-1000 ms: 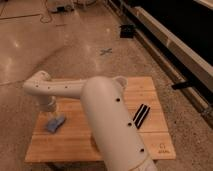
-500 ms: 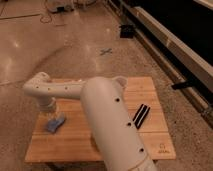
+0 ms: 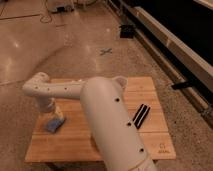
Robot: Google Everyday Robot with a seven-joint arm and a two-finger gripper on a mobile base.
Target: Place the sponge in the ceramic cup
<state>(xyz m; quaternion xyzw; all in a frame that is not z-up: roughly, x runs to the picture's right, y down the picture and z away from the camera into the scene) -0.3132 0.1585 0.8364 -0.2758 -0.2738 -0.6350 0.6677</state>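
blue sponge (image 3: 54,124) lies flat near the left edge of the tabletop (image 3: 150,95), toward the front-left corner, not in any cup. gripper (image 3: 54,113) is held right over it, touching or nearly so; its opening and hold cannot be told. ceramic cup not made out. judged: sponge best taken squarely across its middle.

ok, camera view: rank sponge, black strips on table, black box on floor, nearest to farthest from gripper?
The gripper sits low over the table, left in view.
1. sponge, just below it
2. black strips, right in view
3. black box, on the floor beyond
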